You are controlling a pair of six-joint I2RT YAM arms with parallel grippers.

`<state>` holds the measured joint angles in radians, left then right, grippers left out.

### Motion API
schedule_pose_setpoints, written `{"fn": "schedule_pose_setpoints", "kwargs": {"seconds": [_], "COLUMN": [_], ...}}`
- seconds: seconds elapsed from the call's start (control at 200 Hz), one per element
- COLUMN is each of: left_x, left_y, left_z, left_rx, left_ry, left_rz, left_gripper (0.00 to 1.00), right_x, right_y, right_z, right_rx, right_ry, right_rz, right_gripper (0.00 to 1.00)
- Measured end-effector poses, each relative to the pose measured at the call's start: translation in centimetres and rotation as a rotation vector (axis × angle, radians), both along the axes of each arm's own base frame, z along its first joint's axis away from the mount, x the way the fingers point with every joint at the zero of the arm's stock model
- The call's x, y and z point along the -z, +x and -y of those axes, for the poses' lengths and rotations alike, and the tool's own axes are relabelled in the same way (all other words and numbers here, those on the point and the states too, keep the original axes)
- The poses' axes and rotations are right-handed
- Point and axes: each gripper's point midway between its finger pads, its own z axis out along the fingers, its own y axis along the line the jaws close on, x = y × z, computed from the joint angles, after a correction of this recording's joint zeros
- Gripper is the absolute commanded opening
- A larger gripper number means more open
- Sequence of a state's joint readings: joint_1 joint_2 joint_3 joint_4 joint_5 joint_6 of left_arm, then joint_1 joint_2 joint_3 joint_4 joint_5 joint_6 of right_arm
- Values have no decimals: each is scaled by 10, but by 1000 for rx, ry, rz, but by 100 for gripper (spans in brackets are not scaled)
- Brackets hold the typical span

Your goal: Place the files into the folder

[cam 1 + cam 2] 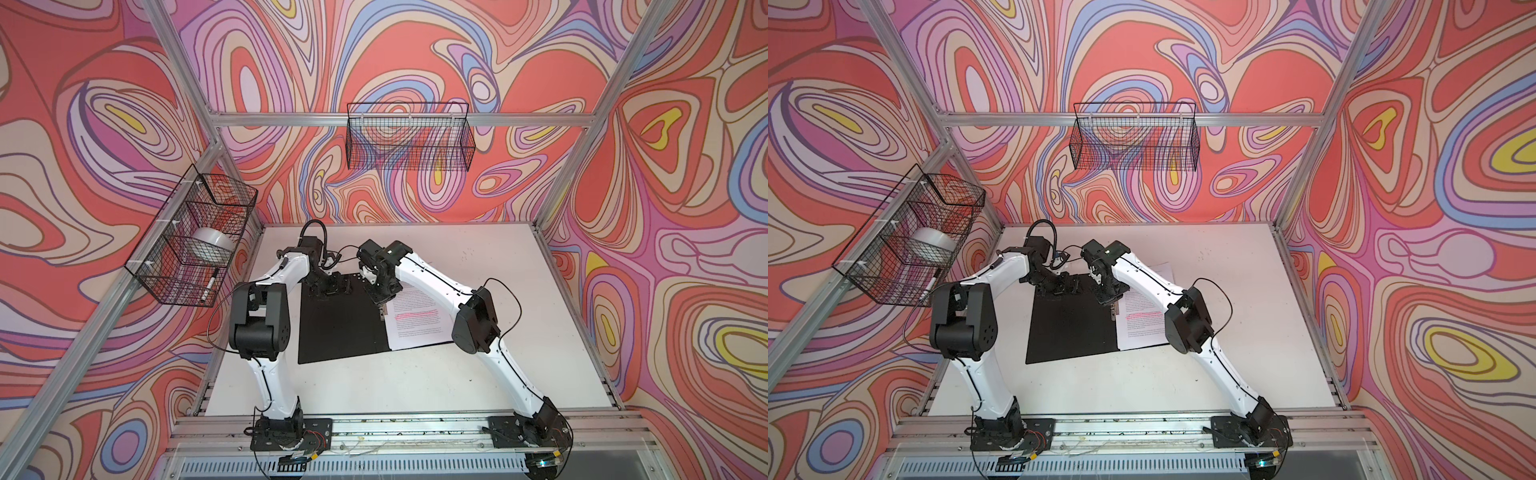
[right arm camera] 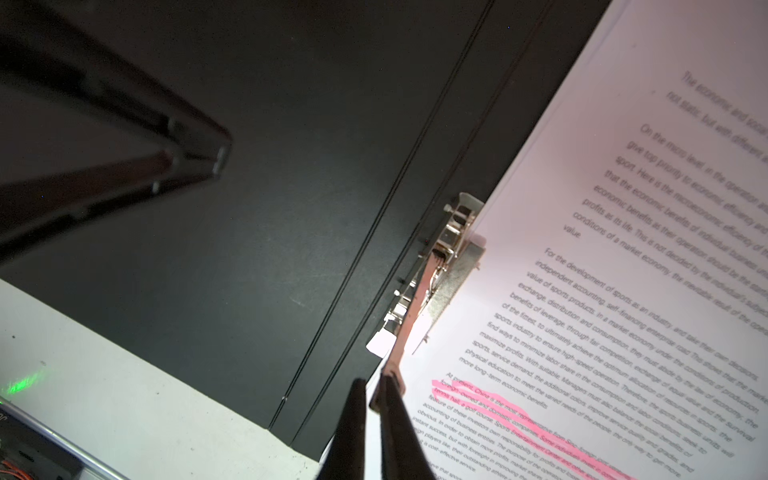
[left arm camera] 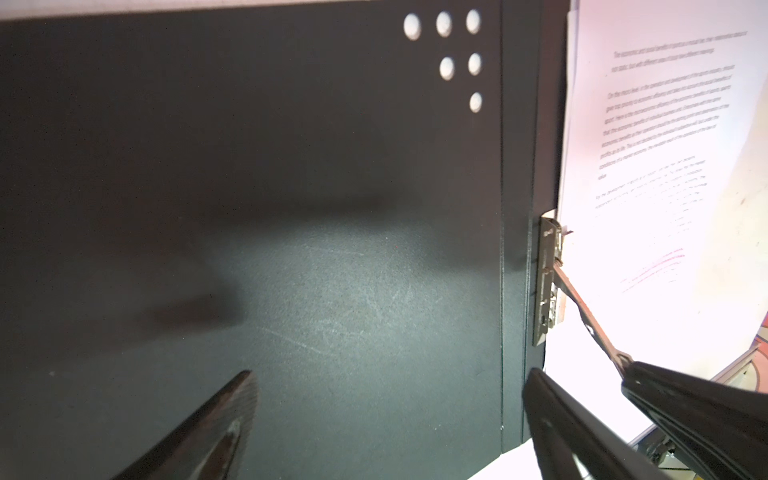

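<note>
I see the folder [image 1: 340, 324] lying open, black inside up, on the white tabletop [image 1: 490, 374]. The files [image 1: 419, 322] lie just right of the folder's spine, their long edge against the metal clip [image 2: 451, 253] fixed there. My right jaws are pinched narrow on the tip of the clip's thin lever [image 2: 411, 316]. My left jaws are spread wide over the folder's bare left half, near its far edge, holding nothing.

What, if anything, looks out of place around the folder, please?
Only the clip lever: it stands raised off the folder spine, pinched in the right tool, instead of lying flat. The files look tidy.
</note>
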<state>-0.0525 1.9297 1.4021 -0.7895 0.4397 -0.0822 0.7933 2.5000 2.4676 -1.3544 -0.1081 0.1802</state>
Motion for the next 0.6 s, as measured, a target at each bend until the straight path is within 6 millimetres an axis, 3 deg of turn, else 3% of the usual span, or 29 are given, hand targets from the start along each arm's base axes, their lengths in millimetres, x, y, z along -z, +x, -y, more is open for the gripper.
{"fn": "schedule_pose_setpoints", "kwargs": {"seconds": [0.601], "left_x": [2], "left_y": [5], "left_z": [-3], "left_rx": [-11], "left_ry": [19], "left_rz": [0], "left_gripper": [99], "right_x": [3], "right_y": [-4], "right_z": [4], "right_rx": [-8], "right_ry": [-17], "right_rz": [-18], "right_gripper": [9]}}
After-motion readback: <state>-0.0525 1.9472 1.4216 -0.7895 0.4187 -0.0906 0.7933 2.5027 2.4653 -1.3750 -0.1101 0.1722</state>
